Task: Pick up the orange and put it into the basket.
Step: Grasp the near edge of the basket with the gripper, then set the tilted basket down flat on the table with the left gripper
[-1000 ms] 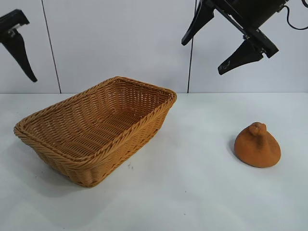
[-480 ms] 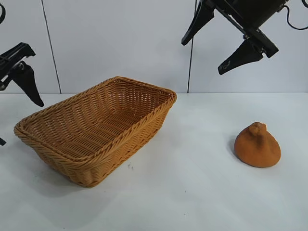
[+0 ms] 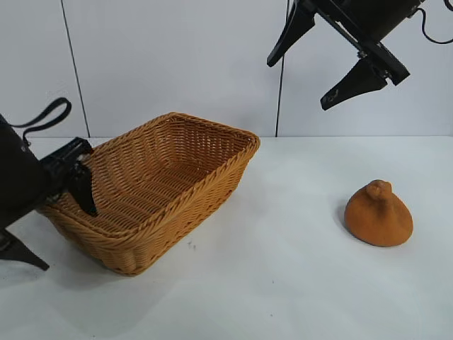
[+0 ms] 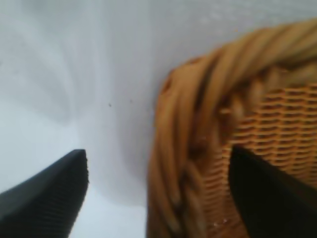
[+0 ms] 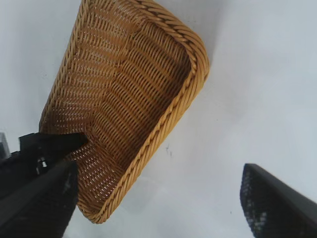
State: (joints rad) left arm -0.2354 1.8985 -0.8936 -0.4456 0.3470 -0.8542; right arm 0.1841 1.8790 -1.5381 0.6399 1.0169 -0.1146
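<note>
The orange [image 3: 379,214], a dull orange-brown dome with a small knob on top, sits on the white table at the right, apart from both grippers. The tan woven basket [image 3: 185,210] stands at the left centre. My left gripper [image 3: 69,239] is open and low at the basket's left end. It straddles the braided rim [image 4: 198,99], with one finger inside the basket and one outside. In the left wrist view the left gripper [image 4: 157,163] has the rim between its fingers. My right gripper [image 3: 297,85] hangs open and empty high above the table, between basket and orange. The right wrist view shows the right gripper [image 5: 157,171] above the bare table beside the basket [image 5: 148,74].
The white table [image 3: 283,283] runs back to a pale panelled wall. The left arm's black body [image 3: 18,188] fills the left edge beside the basket, and it also shows in the right wrist view [image 5: 44,146].
My left arm has swung down from high at the left to the basket's left end, and its fingers now straddle the rim. The right arm, basket and orange have not moved.
</note>
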